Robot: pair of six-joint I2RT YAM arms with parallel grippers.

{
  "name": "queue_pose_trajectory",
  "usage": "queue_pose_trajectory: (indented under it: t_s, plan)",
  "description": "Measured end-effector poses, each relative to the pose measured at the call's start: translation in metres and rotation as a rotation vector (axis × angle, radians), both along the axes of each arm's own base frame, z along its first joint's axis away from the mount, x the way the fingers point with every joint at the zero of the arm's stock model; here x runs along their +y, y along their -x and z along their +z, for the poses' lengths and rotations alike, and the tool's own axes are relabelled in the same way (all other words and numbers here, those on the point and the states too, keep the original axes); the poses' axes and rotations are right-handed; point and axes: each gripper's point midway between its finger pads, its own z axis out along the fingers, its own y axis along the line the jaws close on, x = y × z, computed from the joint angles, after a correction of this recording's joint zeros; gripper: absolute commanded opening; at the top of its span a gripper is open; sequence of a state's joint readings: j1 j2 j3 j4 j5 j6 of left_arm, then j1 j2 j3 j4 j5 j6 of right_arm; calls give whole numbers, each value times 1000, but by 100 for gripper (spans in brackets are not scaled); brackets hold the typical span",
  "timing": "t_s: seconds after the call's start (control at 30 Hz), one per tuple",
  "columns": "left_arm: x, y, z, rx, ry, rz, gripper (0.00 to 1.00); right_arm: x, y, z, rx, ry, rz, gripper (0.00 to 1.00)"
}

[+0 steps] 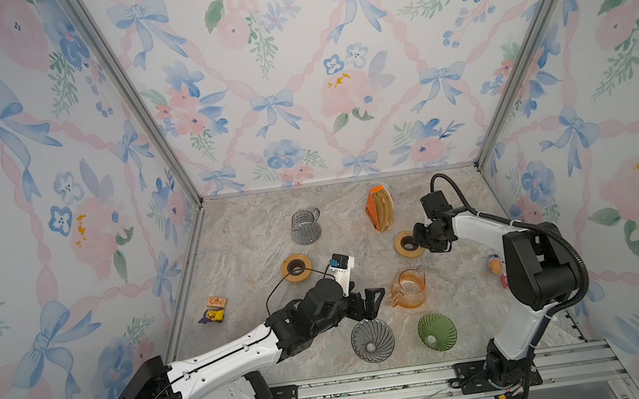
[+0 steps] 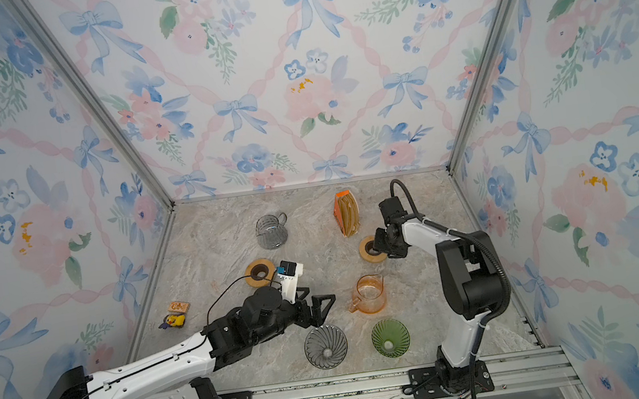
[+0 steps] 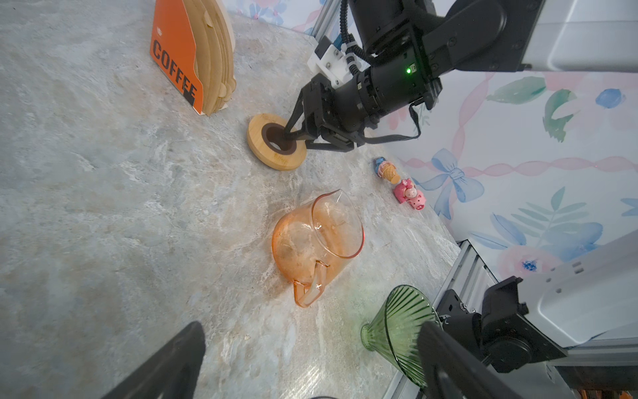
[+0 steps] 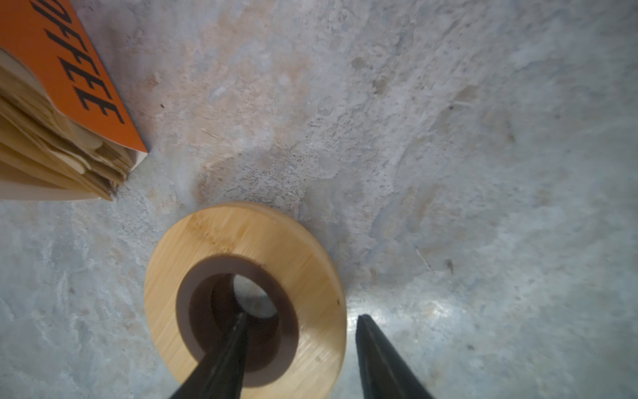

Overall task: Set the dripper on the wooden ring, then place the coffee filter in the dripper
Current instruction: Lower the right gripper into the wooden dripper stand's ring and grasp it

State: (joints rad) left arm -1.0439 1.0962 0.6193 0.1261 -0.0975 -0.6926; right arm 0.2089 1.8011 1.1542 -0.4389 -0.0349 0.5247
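Wooden ring straddled by right pincer, plain only in wrist views.

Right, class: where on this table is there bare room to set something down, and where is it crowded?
Bare: the middle, between left wooden ring and right wooden ring; between grey jug and filter pack. Crowded: the front, around orange jug, grey dripper, green dripper.

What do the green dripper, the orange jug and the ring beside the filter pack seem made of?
Green dripper: likely glass, glossy, see-through, ribbed.
Orange jug: tinted glass probably, table showing through, bright glints.
Ring: wood, perhaps bamboo, matt with fine grain; dark smooth insert, maybe rubber or plastic.
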Motion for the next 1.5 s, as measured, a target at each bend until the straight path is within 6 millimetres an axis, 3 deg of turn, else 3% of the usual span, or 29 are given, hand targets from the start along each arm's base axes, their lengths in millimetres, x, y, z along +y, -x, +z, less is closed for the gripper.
queue_pose_trajectory:
  t_s: [0.73, 1.1, 1.5]
  plan:
    - [-9, -6, 5, -4, 6, 3, 98, 0, -2, -14, 27, 30, 2, 45]
    - [-4, -9, 3, 12, -9, 42, 98, 0, -2, -14, 28, 44, 1, 40]
    - [4, -10, 23, -22, 31, 68, 98, 1, -2, -14, 26, 53, 7, 36]
